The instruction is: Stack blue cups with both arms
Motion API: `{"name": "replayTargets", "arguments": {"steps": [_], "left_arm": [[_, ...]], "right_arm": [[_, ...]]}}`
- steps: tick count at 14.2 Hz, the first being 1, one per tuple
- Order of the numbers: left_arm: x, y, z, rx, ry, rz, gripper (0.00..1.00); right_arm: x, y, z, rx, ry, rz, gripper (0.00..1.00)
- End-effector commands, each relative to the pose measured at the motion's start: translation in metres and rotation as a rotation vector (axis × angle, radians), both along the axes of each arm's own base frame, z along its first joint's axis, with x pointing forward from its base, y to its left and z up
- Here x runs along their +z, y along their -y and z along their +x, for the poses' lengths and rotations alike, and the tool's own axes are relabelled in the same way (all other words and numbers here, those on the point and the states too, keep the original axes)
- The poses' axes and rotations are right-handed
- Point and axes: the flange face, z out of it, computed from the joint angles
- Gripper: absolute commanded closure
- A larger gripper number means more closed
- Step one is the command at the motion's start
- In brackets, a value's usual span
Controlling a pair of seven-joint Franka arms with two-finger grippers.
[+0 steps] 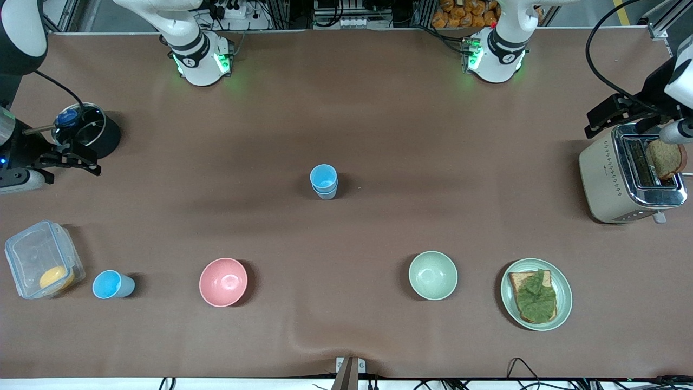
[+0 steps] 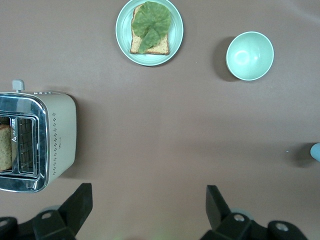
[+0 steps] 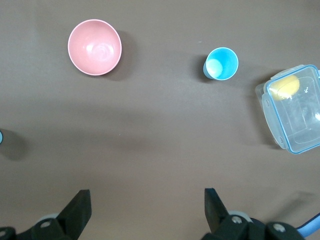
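Two blue cups (image 1: 324,181) stand nested upright at the middle of the table. A third blue cup (image 1: 111,284) stands alone near the front edge at the right arm's end, beside a clear box; it also shows in the right wrist view (image 3: 220,63). My right gripper (image 3: 147,202) is open and empty, high over bare table at that end (image 1: 81,158). My left gripper (image 2: 150,200) is open and empty, high over bare table beside the toaster (image 1: 595,120). The stack's edge shows in the left wrist view (image 2: 316,151).
A pink bowl (image 1: 223,281) and a pale green bowl (image 1: 432,275) sit near the front edge. A plate with toast and lettuce (image 1: 563,281), a toaster (image 1: 606,179) holding bread, a clear box (image 1: 32,254) and a black pot (image 1: 103,135) stand at the table's ends.
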Motion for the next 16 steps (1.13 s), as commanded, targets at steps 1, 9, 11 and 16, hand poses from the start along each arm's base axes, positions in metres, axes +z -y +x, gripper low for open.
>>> {"name": "replayTargets", "arguments": {"steps": [1, 9, 11, 16], "left_arm": [[0.005, 0.000, -0.006, -0.018, -0.010, -0.019, 0.00], [-0.001, 0.045, -0.009, -0.100, -0.023, -0.017, 0.00], [-0.004, 0.050, -0.009, -0.109, -0.027, -0.015, 0.00], [-0.004, 0.056, -0.010, -0.121, -0.027, -0.014, 0.00]], "right_arm": [[0.006, -0.003, -0.002, 0.003, -0.001, 0.015, 0.00], [0.006, -0.003, -0.002, 0.003, 0.002, 0.014, 0.00], [0.004, -0.001, -0.002, 0.000, -0.003, 0.015, 0.00], [0.004, -0.002, -0.002, 0.002, -0.006, 0.015, 0.00]]}}
